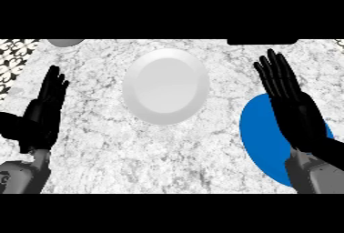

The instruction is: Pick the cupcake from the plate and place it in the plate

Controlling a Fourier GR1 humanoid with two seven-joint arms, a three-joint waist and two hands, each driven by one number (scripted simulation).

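I am holding my right hand (295, 113) open, fingers straight, over the blue plate (260, 136) at the near right of the worktop (134, 154). I am seeing no cupcake; I judge this hand is hiding it. The white plate (165, 86) is lying farther left. My left hand (43, 109) is resting open at the left edge, so the right hand is nearer.

Here's the counter (168, 154), a mottled grey-and-white stone top filling the view. 2 plates on it: the white plate (166, 86) lies flat in the upper middle, and the blue plate (263, 136) sits lower at the right, apart from the white one, its right part hidden. At the far edge, a grey rounded thing (65, 42) peeks in at the left and a dark shape (262, 42) at the right, both cut off. A black-and-white patterned strip (12, 57) borders the left side.
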